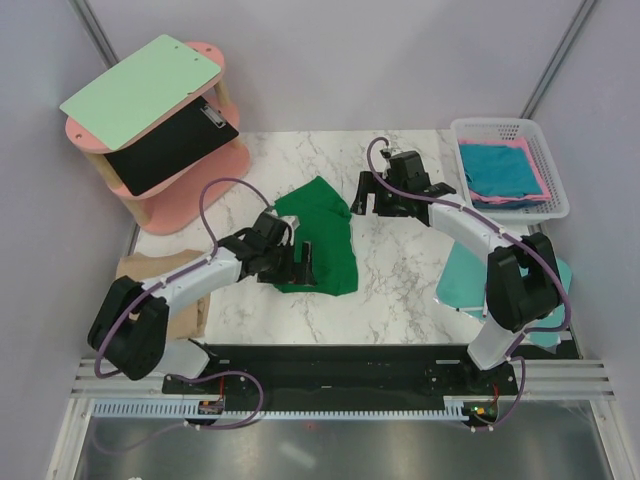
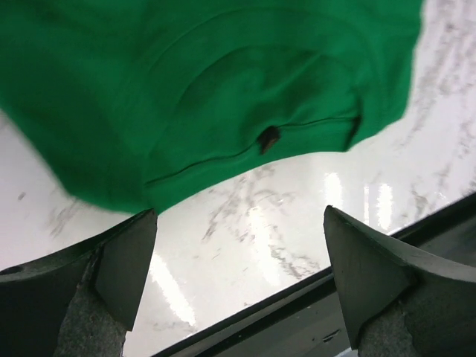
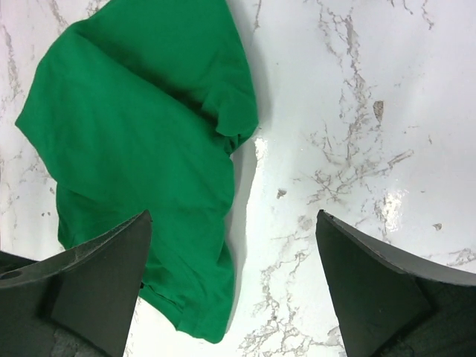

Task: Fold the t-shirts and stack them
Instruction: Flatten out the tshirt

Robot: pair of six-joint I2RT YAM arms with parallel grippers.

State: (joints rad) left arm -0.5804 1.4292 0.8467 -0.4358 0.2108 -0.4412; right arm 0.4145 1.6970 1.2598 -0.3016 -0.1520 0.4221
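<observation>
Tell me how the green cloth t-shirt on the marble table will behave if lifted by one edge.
Probably floppy: the green cloth t-shirt lies rumpled with soft folds, so it should drape. Pushed, it may bunch rather than slide on the glossy marble table.

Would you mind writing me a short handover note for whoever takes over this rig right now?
Left hand: open, empty, low over the table at the near edge of the dark green t-shirt.
Right hand: open, empty, above bare marble just off that shirt's far right side.
Things: the green one lies rumpled mid-table, partly doubled over. The tan shirt sits at the table's near left edge, seemingly partly off it. The teal-blue shirt lies over the pink shirt in the white basket, far right.
Done: no neat fold or stack on the table.
Left: fold the green one, then fold and stack the rest.
</observation>
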